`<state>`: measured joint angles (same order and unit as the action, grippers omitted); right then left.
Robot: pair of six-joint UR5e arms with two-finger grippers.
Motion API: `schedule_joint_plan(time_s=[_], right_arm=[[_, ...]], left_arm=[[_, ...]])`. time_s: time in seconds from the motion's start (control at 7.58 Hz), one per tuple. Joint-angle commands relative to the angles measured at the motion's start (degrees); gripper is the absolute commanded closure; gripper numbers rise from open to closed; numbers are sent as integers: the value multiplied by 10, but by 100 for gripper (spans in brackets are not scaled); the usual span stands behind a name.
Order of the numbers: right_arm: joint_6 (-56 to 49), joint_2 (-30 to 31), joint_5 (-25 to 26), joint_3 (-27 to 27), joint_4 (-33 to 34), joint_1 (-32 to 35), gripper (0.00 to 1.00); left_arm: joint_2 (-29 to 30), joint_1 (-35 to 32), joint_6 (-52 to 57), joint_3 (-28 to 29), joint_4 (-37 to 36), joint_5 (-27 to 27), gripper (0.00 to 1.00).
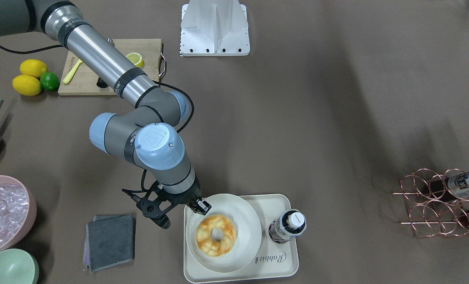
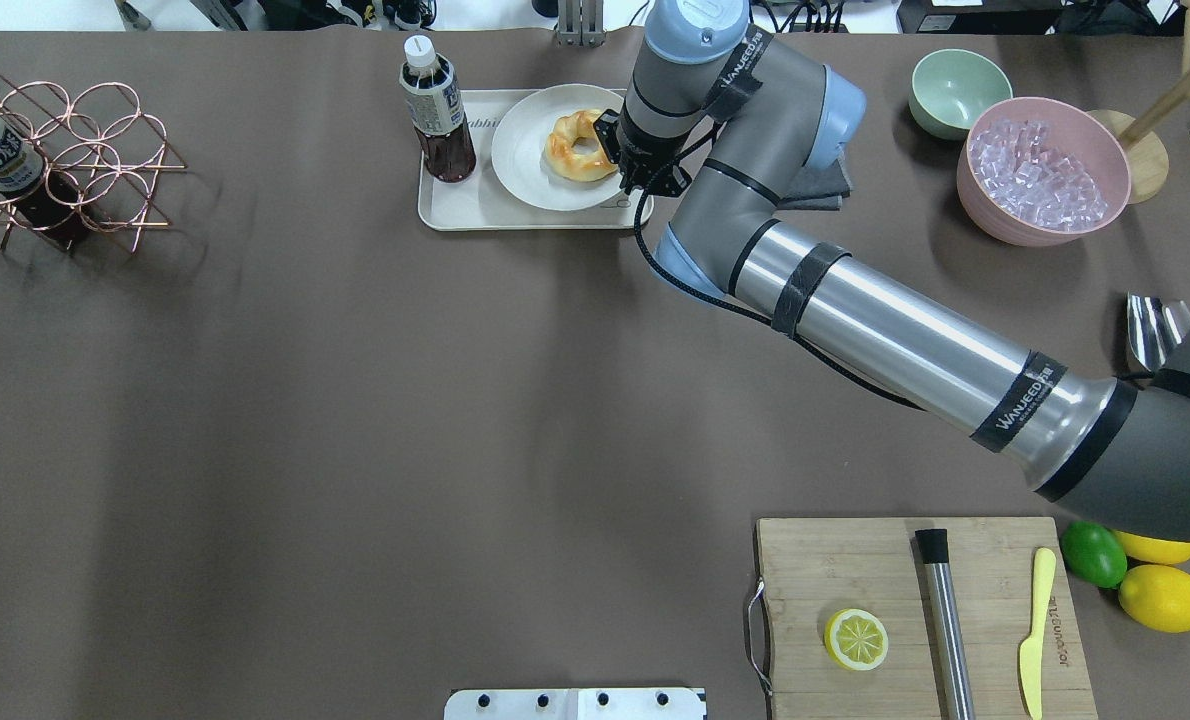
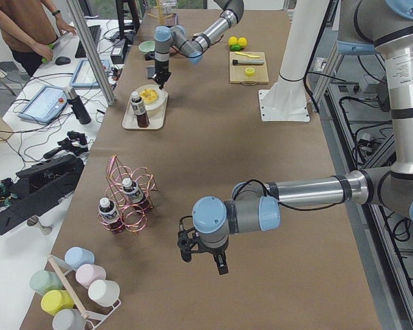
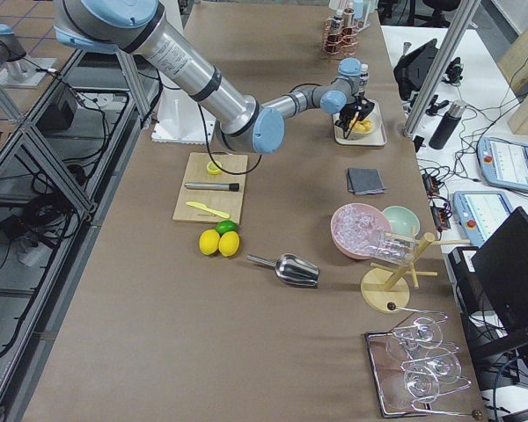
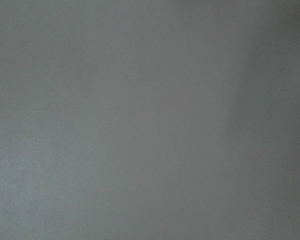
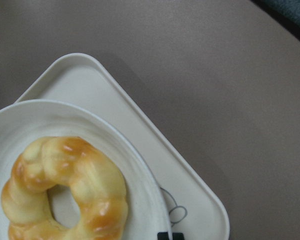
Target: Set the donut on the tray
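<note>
The donut (image 1: 215, 235), a golden-orange ring with pale glaze, lies on a round cream plate (image 1: 242, 213) that stands on the cream tray (image 1: 276, 268) with the "Rabbit" script. My right gripper (image 1: 201, 206) grips the plate's rim beside the donut. In the right wrist view its dark tips (image 6: 170, 236) stand on either side of the rim at the bottom edge, beside the donut (image 6: 70, 190), so it looks closed on the rim. My left gripper (image 3: 205, 260) shows only in the exterior left view, low over bare table. I cannot tell whether it is open or shut.
A dark drink bottle (image 1: 287, 227) stands on the tray beside the plate. A grey cloth (image 1: 110, 240), a pink bowl of ice (image 1: 2, 213) and a green bowl (image 1: 6, 270) lie on the arm's side. A copper wire rack (image 1: 443, 201) and a cutting board (image 2: 915, 620) stand further off.
</note>
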<state>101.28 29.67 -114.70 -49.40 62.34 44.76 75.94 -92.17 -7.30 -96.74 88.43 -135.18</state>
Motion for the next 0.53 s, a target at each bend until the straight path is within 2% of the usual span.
schedule_joint_plan(time_s=[0.0,0.13,0.26,0.4], right_arm=[[23,-22,1,40,-25,0,100],[24,-23,1,40,-25,-1,100],[24,-26,1,40,-26,-2,69],[23,-27,6,40,-26,-4,1]], left_arm=[[-1,-3,0,-6,0,1,2],[-1,-7,0,-5,0,1,2],[-1,-7,0,-3,-1,1,2],[-1,-7,0,1,-1,2,2]])
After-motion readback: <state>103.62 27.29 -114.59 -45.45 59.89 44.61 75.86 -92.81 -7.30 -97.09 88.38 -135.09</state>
